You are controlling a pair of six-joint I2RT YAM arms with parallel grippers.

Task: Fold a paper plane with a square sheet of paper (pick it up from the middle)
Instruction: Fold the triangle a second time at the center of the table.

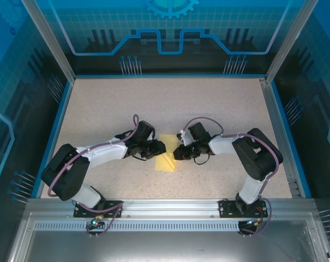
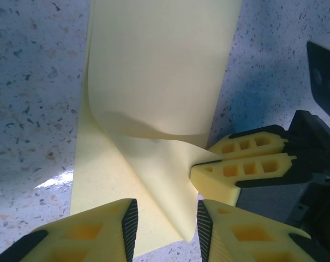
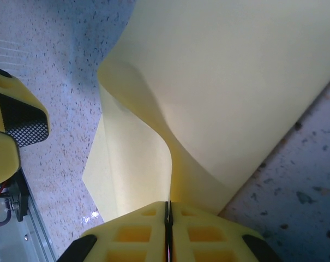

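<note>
The square sheet of paper (image 1: 166, 159), pale yellow, lies partly folded on the table between both grippers. My right gripper (image 3: 167, 212) is shut on one edge of the sheet (image 3: 225, 82) and holds that flap lifted and curled over the flat part. In the left wrist view the sheet (image 2: 154, 71) bulges upward, and the right gripper's fingers (image 2: 246, 166) pinch its edge at the right. My left gripper (image 2: 167, 229) is open just above the paper, with a pointed tip of the flap between its fingers, touching neither pad. From above, the left gripper (image 1: 157, 148) and the right gripper (image 1: 178, 153) face each other across the sheet.
The speckled tabletop (image 1: 170, 103) stretches free behind and to both sides of the paper. Blue walls and a metal frame (image 1: 274, 109) enclose it. Both left fingers appear at the left edge of the right wrist view, close to the paper.
</note>
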